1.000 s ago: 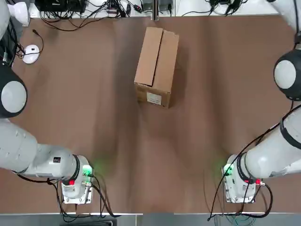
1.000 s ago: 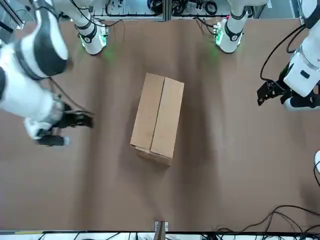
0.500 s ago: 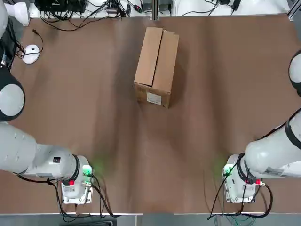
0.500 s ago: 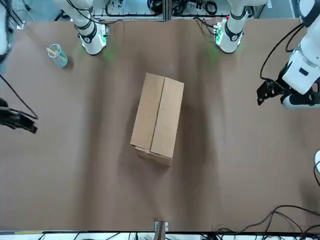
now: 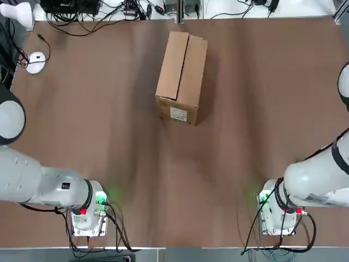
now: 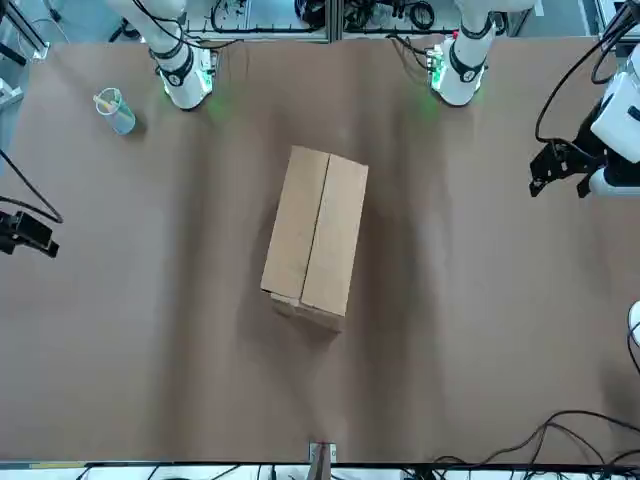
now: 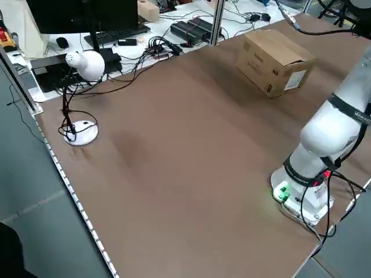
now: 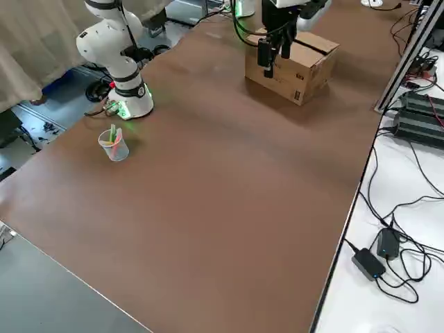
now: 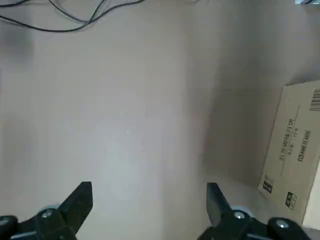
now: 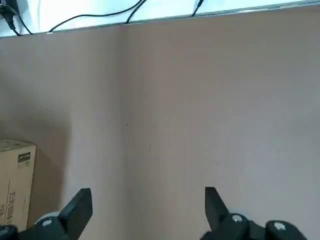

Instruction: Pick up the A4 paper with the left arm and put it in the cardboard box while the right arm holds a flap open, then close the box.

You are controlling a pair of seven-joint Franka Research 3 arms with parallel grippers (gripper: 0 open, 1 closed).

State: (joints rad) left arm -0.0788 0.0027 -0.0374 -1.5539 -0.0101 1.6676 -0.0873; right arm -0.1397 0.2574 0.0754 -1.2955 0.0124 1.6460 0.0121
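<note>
The cardboard box [image 5: 181, 76] lies on the brown table [image 5: 98, 136] toward the far middle, its long top flaps shut along a lengthwise seam and a white label on the end facing the arm bases. It also shows as the box [image 6: 315, 235]. The A4 paper is out of view. My left gripper [image 6: 548, 175] hangs open above the table's left side, well clear of the box; its fingers [image 9: 75, 202] stand wide with nothing between them, the box [image 9: 295, 160] off to one side. My right gripper [image 6: 35, 240] is open out at the table's right edge, fingers [image 10: 215, 205] apart over bare table.
A clear cup [image 6: 113, 108] with sticks in it stands near the right arm's base [image 6: 185, 80]. A white desk lamp [image 7: 84, 63] and cables [image 5: 98, 16] sit at the far left corner. A metal post [image 5: 179, 11] rises behind the box.
The right arm has swung away from the box out to the table's right edge, uncovering the cup. The left gripper has drifted outward to the left. The box has not moved.
</note>
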